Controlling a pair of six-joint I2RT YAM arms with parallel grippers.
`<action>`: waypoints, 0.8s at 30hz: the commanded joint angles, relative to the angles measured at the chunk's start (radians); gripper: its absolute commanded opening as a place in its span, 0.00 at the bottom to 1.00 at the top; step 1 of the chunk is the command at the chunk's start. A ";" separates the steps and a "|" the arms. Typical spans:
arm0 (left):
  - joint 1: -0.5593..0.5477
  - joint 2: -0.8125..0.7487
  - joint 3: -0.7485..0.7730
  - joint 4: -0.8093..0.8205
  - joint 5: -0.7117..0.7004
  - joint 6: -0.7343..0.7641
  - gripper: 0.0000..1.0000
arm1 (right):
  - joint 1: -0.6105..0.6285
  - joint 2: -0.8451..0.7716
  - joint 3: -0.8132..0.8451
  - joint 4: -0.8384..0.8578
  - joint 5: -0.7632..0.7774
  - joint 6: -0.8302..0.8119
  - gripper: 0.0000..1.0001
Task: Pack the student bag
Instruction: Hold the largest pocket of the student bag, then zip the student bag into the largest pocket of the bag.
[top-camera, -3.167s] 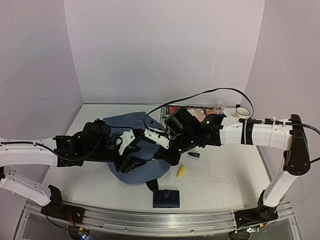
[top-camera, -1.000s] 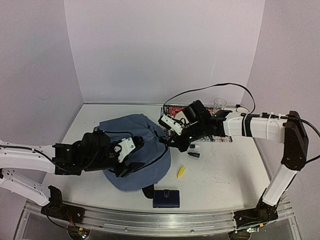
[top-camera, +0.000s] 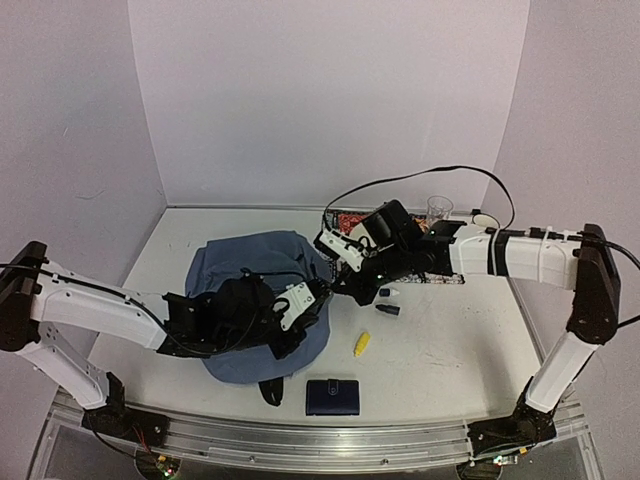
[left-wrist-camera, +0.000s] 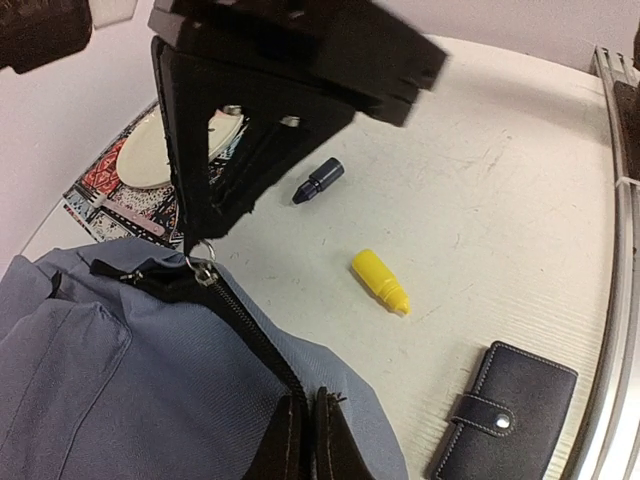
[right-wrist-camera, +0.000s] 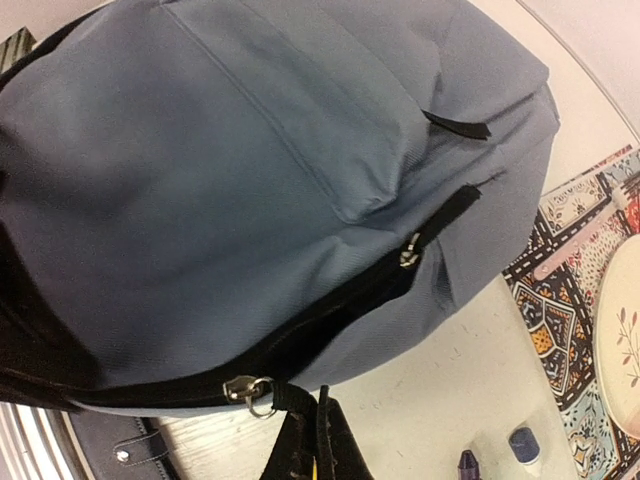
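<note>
The student bag (top-camera: 245, 265), a slate-blue backpack with black zip trim, lies flat left of centre. My left gripper (left-wrist-camera: 303, 432) is shut on the bag's fabric edge right beside the zip (left-wrist-camera: 250, 335), near its front right rim (top-camera: 310, 306). My right gripper (right-wrist-camera: 316, 440) is shut on the black pull strap (right-wrist-camera: 290, 392) that hangs from a zip slider's ring (right-wrist-camera: 248, 390). In the left wrist view the right gripper's fingers (left-wrist-camera: 215, 190) stand over that slider (left-wrist-camera: 200, 268). A second slider (right-wrist-camera: 410, 250) sits further along the zip, which gapes a little between the two.
A yellow marker (top-camera: 362, 344), a dark navy wallet (top-camera: 333, 396) and two small dark marker pieces (top-camera: 388, 310) lie right of the bag. A patterned placemat (left-wrist-camera: 95, 190) with a plate (left-wrist-camera: 150, 150), a clear cup (top-camera: 437, 208) and a white roll (top-camera: 484, 222) sit behind.
My left arm has swung across the bag to its right front edge and its jaws, open a second ago, have shut on the fabric by the zip. The right gripper has barely moved.
</note>
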 joint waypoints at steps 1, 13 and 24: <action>-0.083 -0.121 -0.054 -0.032 0.024 -0.004 0.00 | -0.109 0.087 0.097 0.044 0.060 -0.029 0.00; -0.121 -0.244 -0.130 -0.078 0.029 -0.072 0.00 | -0.159 0.242 0.252 0.038 0.087 -0.051 0.00; -0.137 -0.253 -0.118 -0.087 0.023 -0.144 0.15 | -0.161 0.331 0.377 0.050 -0.043 0.045 0.00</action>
